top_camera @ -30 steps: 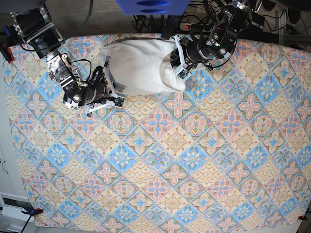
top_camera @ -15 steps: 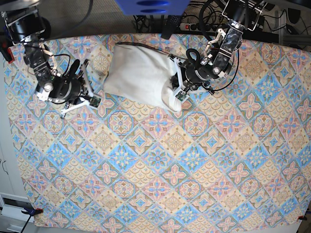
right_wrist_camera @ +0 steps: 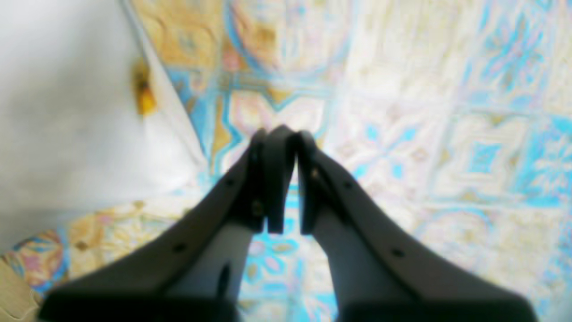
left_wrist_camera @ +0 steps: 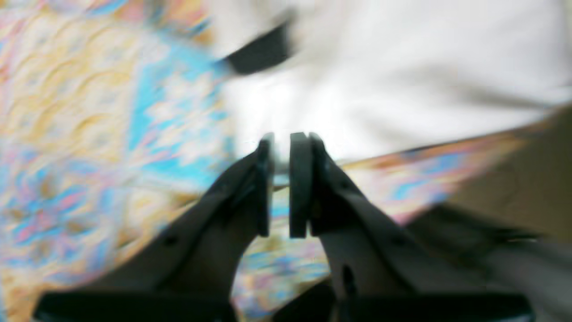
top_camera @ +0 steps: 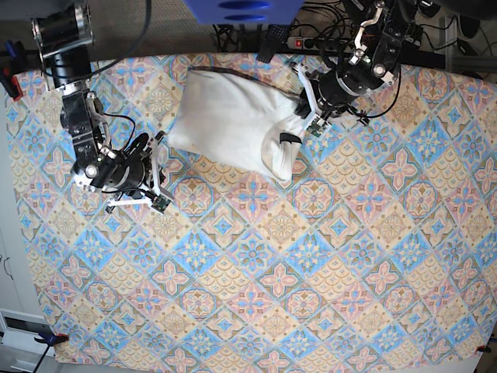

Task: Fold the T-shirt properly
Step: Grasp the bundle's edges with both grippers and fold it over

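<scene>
The white T-shirt [top_camera: 229, 116] lies folded into a tilted bundle at the top middle of the patterned cloth, its print hidden. A dark patch [top_camera: 289, 138] shows near its right edge. My left gripper [top_camera: 300, 124] hovers at that right edge. In the left wrist view the left gripper [left_wrist_camera: 281, 143] has its jaws nearly touching with no cloth visible between them, and the T-shirt [left_wrist_camera: 402, 76] lies just beyond. My right gripper [top_camera: 161, 175] is left of the shirt, apart from it. In the right wrist view this gripper [right_wrist_camera: 281, 134] is shut and empty, with the T-shirt [right_wrist_camera: 67, 112] at the left.
A colourful tiled-pattern tablecloth [top_camera: 256, 264] covers the whole table. A blue object [top_camera: 241, 9] and a tangle of cables with a power strip [top_camera: 281, 35] sit beyond the far edge. Clamps [top_camera: 48, 338] hold the cloth at the near corners.
The left gripper has drawn back up and to the right, off the shirt's right edge. The right arm has swung down and slightly back toward the shirt. The shirt lies tilted as it did half a second ago.
</scene>
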Tool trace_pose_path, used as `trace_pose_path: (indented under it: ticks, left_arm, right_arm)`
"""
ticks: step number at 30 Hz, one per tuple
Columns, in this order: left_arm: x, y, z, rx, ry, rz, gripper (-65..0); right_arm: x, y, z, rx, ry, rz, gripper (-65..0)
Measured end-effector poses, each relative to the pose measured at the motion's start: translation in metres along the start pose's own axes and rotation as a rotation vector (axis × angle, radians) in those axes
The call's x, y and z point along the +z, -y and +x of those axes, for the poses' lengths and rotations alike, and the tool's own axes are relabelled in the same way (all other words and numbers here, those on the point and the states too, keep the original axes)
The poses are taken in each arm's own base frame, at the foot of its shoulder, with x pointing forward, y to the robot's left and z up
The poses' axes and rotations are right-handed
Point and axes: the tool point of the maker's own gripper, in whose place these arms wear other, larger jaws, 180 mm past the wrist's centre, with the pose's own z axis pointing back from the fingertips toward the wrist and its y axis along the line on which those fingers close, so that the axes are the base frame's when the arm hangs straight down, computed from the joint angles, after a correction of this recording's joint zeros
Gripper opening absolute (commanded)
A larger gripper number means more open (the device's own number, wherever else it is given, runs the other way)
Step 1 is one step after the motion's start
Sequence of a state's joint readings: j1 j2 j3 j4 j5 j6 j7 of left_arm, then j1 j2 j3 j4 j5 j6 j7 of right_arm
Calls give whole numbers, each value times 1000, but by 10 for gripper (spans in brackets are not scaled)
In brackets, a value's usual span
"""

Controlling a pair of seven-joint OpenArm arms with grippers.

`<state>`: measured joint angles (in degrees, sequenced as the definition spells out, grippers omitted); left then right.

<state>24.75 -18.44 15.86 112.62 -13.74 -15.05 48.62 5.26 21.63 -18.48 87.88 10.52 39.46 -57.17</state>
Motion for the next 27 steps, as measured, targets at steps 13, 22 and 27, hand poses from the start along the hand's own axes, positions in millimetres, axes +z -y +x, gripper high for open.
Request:
trace_pose_path:
  ticks: [13,22,27]
  left_arm:
    - [-59,78,10,203,-11,-192,-601]
    - [-75,54,-18,91,-107,-117,-601]
    - [-73,32,-18,17,-117,-78,-601]
  right_arm:
    - [-49,-39,18,2,2,161,-607]
    - [-53,-66,-10,15,-19,229,-608]
    - [-42,-75,-30,44,-39,227,-608]
